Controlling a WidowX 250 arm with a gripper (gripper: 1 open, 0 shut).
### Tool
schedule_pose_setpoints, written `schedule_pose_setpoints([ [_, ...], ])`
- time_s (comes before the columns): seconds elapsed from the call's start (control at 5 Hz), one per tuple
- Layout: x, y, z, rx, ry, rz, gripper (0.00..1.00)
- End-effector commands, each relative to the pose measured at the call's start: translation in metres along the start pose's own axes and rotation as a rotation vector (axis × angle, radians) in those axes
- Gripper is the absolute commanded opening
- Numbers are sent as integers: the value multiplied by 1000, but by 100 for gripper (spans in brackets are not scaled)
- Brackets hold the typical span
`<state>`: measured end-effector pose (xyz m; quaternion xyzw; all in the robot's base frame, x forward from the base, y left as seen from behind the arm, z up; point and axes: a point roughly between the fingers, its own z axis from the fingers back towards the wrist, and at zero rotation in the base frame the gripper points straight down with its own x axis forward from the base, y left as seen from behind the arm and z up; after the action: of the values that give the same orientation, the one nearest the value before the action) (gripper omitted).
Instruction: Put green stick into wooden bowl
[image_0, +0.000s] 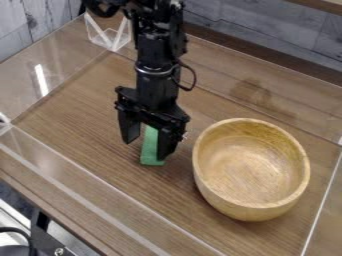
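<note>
The green stick (155, 147) lies flat on the wooden table, left of the wooden bowl (251, 168). My gripper (147, 138) has come straight down over the stick, open, with one dark finger on each side of it. Its body covers the stick's far end, so only the near green half shows. I cannot tell whether the fingers touch the stick. The bowl is large, round and light-coloured, with nothing inside it.
Clear acrylic walls (54, 60) fence the table on the left, front and right. A clear bracket (107, 33) stands at the back left corner. The arm (158, 40) rises from the gripper toward the back.
</note>
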<state>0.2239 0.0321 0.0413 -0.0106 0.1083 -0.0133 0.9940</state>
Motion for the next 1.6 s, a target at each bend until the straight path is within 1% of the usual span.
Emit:
schedule_pose_setpoints([
  [0.0,4,4,13,7,-79,15,100],
  [0.8,12,7,11,-3,-140,47,100],
  [1.4,16,9,9,-12,-168,69,100],
])
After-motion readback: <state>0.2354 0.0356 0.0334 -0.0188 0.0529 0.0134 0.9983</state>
